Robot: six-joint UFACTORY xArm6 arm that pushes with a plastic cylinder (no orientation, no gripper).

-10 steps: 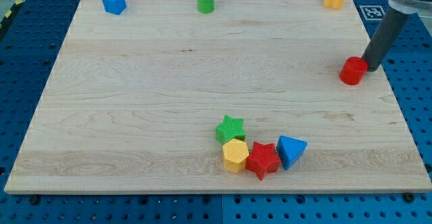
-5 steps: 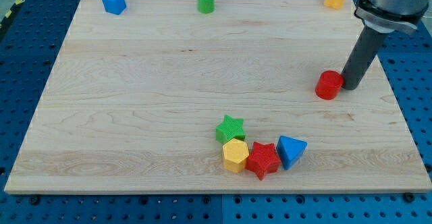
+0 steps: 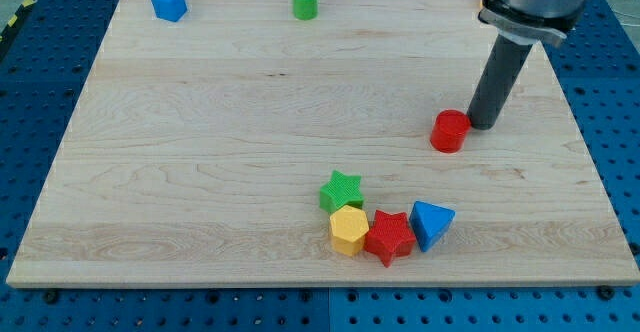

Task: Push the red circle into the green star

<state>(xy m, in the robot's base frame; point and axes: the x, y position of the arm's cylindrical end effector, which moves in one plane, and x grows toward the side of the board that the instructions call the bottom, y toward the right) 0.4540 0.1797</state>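
The red circle is lying right of the board's centre, well apart from the green star toward the view's lower left. My tip, a bare rod with nothing to clamp, is touching the circle's right side. Pushing well means pressing from the upper right, missing the yellow block.

Red circle: a short upright cylinder lying flat on the board's right half, roughly midway between the top and bottom edges. Green star: lying flat near the middle of the bottom edge, sitting well apart from the red circle, toward the bottom-left.
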